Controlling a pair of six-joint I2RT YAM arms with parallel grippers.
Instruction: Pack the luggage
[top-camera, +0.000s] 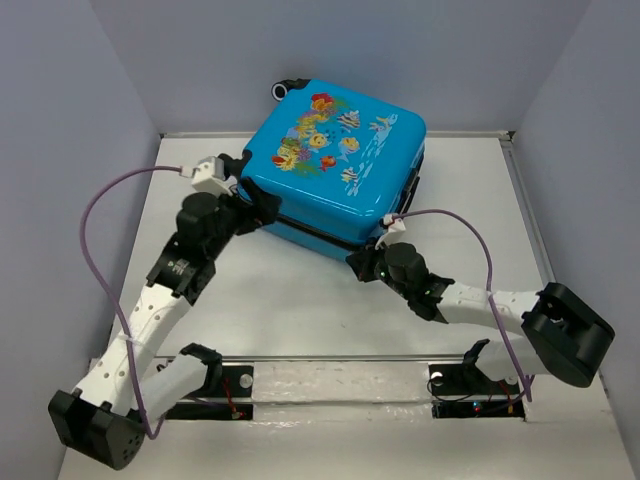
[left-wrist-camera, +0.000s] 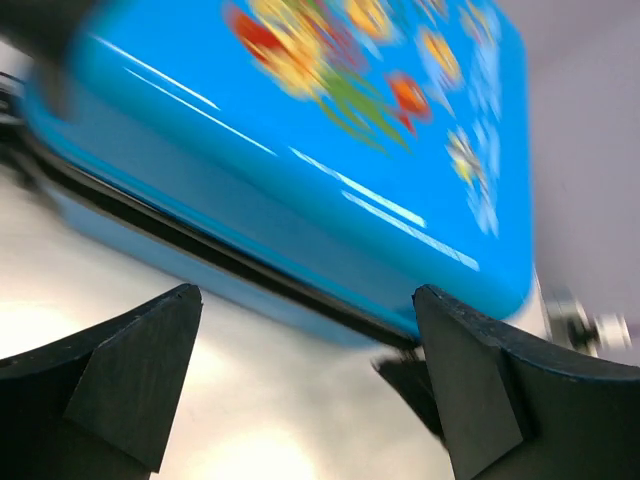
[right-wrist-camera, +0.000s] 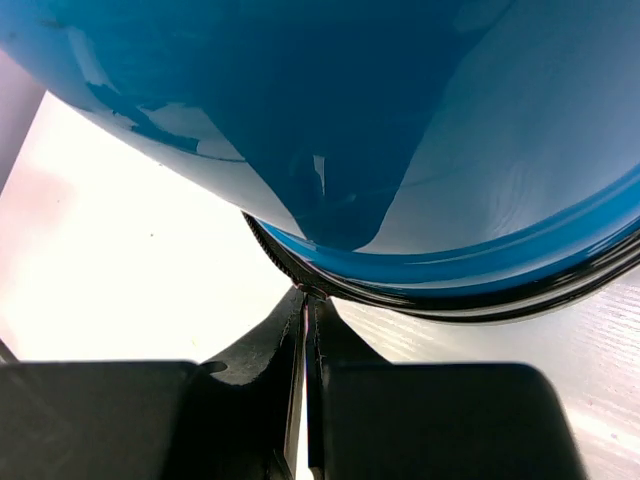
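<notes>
Zipping looks underway: bright-blue fish-print hard-shell suitcase (top-camera: 335, 165) lies closed, far centre on white tabletop (top-camera: 280, 300), right gripper (right-wrist-camera: 305, 300) jaws clenched at its near black zipper seam (right-wrist-camera: 450, 297), left gripper (left-wrist-camera: 305, 295) jaws released beside its left corner; next probably needs a steady pull along that seam.

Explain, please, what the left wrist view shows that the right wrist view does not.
Only the left wrist view: the colourful fish print on top of the luggage, and the left gripper with its fingers wide apart, holding nothing. Only the right wrist view: the right gripper with fingers pressed together, tips at the black zipper trim on a rounded corner; whether they pinch a puller is hidden. Both: the blue shell, that trim and the pale table.
</notes>
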